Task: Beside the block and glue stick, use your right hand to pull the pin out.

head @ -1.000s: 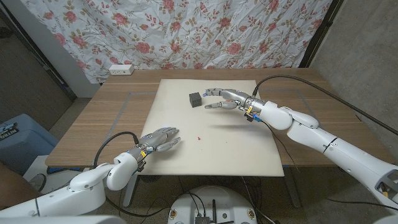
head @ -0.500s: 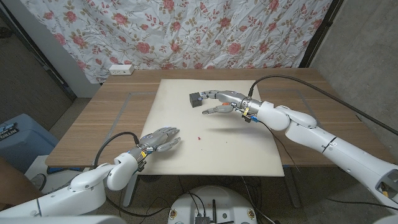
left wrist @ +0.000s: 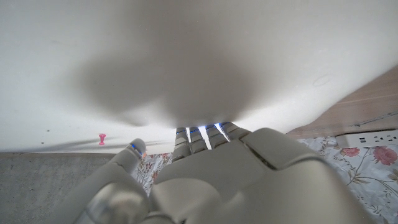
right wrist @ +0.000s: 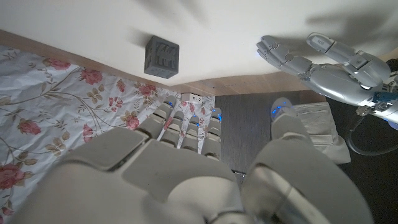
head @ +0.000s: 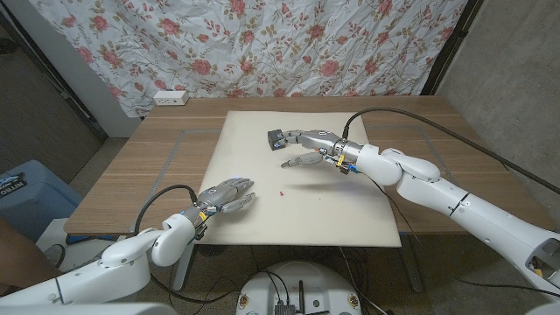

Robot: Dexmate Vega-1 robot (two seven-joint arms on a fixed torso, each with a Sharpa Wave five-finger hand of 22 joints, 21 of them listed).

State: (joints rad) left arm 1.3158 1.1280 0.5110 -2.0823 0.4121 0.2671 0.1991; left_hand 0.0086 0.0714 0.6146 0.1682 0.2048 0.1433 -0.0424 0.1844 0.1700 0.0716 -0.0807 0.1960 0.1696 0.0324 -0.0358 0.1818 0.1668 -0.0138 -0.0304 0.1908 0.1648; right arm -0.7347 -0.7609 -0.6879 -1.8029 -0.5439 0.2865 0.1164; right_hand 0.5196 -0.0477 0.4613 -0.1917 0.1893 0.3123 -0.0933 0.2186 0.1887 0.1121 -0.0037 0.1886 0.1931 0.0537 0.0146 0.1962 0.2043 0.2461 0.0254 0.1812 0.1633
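Observation:
A tiny red pin point(head: 280, 191) stands on the cream mat point(head: 350, 214), near its front middle; it shows pink point(left wrist: 101, 139) in the left wrist view. The dark block point(head: 275, 136) sits at the mat's far middle, also seen as the block point(right wrist: 161, 56). My right hand point(head: 304, 149) hovers just right of the block, fingers apart, holding nothing, well behind the pin. My left hand point(head: 224, 197) lies at the mat's front left edge, fingers loosely spread and empty, left of the pin. The right wrist view shows that left hand point(right wrist: 323, 59) beyond my right hand point(right wrist: 186, 168).
A white power strip point(head: 171, 97) lies at the wooden table's far left corner point(head: 157, 131). A floral curtain point(head: 289, 44) hangs behind. A blue bin point(head: 17, 188) stands on the floor left of the table.
My right hand has moved left and a little toward the front, its fingers now reaching beside the block. The left hand, block and pin have stayed put.

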